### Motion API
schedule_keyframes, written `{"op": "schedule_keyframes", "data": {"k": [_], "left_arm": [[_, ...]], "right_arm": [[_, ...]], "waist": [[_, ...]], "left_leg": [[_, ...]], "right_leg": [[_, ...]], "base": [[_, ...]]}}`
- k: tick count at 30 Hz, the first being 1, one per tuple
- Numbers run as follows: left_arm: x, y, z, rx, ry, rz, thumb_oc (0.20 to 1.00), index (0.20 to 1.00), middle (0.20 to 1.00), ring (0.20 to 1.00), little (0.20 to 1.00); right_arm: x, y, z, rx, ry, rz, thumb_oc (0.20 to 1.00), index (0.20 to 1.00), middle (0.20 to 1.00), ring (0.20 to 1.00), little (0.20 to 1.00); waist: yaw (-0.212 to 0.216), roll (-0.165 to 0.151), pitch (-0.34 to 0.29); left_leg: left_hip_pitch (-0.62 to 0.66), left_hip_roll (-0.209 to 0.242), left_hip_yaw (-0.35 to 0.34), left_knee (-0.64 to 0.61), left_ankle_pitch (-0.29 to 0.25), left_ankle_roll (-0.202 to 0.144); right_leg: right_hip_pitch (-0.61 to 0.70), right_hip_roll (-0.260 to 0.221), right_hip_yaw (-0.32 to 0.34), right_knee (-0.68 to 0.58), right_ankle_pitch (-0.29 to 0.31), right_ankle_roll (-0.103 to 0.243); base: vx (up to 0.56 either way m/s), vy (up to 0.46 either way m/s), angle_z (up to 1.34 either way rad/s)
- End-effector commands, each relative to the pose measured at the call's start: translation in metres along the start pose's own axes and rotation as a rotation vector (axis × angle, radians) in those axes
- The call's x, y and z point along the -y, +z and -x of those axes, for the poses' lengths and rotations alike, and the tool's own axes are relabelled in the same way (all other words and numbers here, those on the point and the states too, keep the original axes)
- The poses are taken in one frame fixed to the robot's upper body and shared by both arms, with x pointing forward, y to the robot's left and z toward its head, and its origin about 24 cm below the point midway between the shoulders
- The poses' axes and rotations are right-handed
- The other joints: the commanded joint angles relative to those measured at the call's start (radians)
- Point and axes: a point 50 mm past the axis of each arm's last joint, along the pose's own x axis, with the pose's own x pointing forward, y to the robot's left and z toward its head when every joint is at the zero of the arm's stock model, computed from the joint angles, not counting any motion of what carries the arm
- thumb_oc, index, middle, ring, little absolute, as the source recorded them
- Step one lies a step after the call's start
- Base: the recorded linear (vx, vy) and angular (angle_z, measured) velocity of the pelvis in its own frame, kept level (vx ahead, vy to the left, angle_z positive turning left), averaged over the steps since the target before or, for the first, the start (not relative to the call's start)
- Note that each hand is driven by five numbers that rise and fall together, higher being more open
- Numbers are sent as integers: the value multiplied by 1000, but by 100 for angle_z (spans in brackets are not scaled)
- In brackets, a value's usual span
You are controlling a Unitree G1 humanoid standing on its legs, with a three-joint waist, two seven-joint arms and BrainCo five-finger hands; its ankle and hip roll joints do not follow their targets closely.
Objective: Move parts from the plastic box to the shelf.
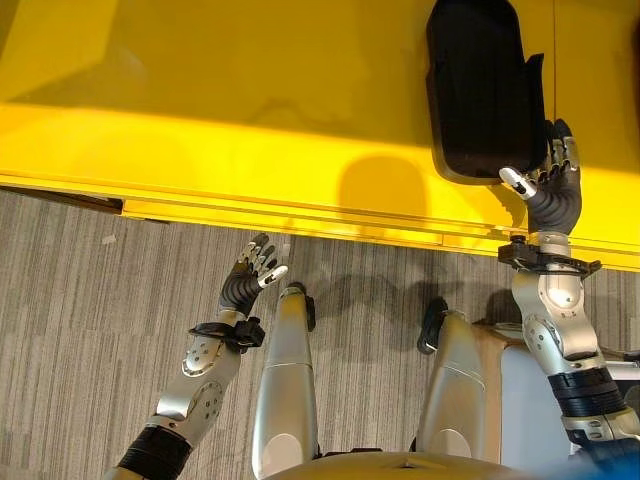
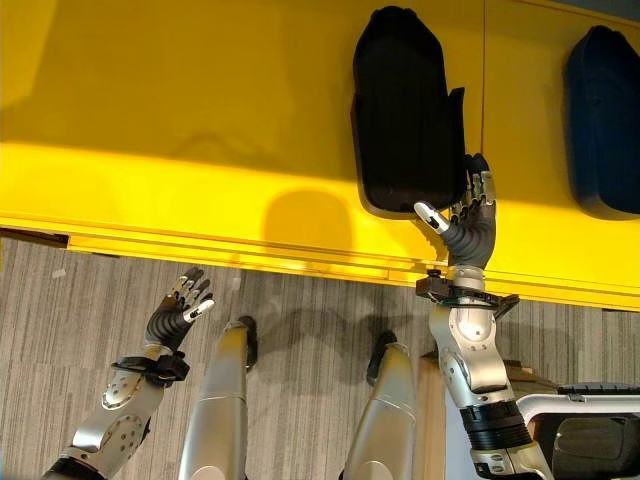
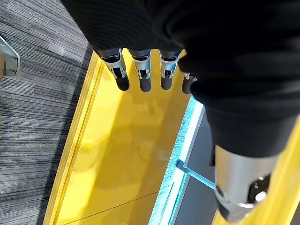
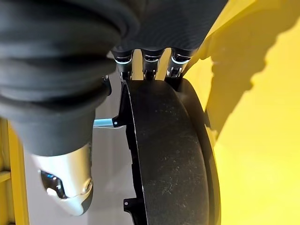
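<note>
Placement looked like the step in hand. From the left eye view, the right hand [image 1: 553, 178] was up at the yellow shelf [image 1: 250, 150], its fingers spread against the near corner of a black part [image 1: 483, 90] that lay flat on the shelf. The left hand [image 1: 250, 272] hung low over the grey carpet [image 1: 90, 330], fingers loosely spread and holding nothing.

The right eye view gave the same picture from slightly aside: the right hand rested at the black part's lower right edge, thumb out beside it, fingers fairly straight rather than wrapped round it. A second dark part [image 2: 605, 120] sat further along the shelf, well apart from the first (I took it for one already delivered).

The left wrist view showed the left hand's fingers [image 3: 143, 70] hanging straight over the shelf's yellow lip, empty.

The right wrist view had the black part's rounded rim close against the palm, with the right hand's fingers [image 4: 149, 63] lying along its far edge. How firmly they pressed I could not tell.

To finish well, I judged the hand should keep the part fully on the shelf, clear of the front lip, then lift straight away so the fingertips did not drag it back. Keeping it short of its neighbour mattered too.
</note>
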Motion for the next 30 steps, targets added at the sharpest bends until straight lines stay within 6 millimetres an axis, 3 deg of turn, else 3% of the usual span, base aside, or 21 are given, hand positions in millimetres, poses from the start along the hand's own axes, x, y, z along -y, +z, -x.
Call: {"op": "schedule_keyframes", "data": {"k": [1,24,29,30], "left_arm": [[9,13,7,62,-66,-33,1000,1000,1000,1000,1000],[9,13,7,72,-56,-32,1000,1000,1000,1000,1000],[7,14,9,81,-45,-29,1000,1000,1000,1000,1000],[6,13,9,80,-40,-27,1000,1000,1000,1000,1000]], "right_arm": [[-8,10,3,44,96,-32,1000,1000,1000,1000,1000],[-14,14,5,53,136,-28,1000,1000,1000,1000,1000],[4,17,6,79,45,56,1000,1000,1000,1000,1000],[16,18,5,87,-9,109,1000,1000,1000,1000,1000]], "waist": [[30,-1,-62],[33,-2,-55],[26,-1,-58],[23,-2,-58]], "left_leg": [[-20,-8,8,-17,20,23],[-30,-13,6,-13,22,23],[-32,-11,4,-17,23,21],[-27,-10,3,-20,24,20]], "right_leg": [[-61,51,-3,109,-36,-75],[-69,45,-1,123,-40,-75],[-71,47,-1,119,-38,-73],[-71,48,-1,119,-38,-73]], "base": [[0,0,0],[0,0,0],[0,0,0],[0,0,0]]}}
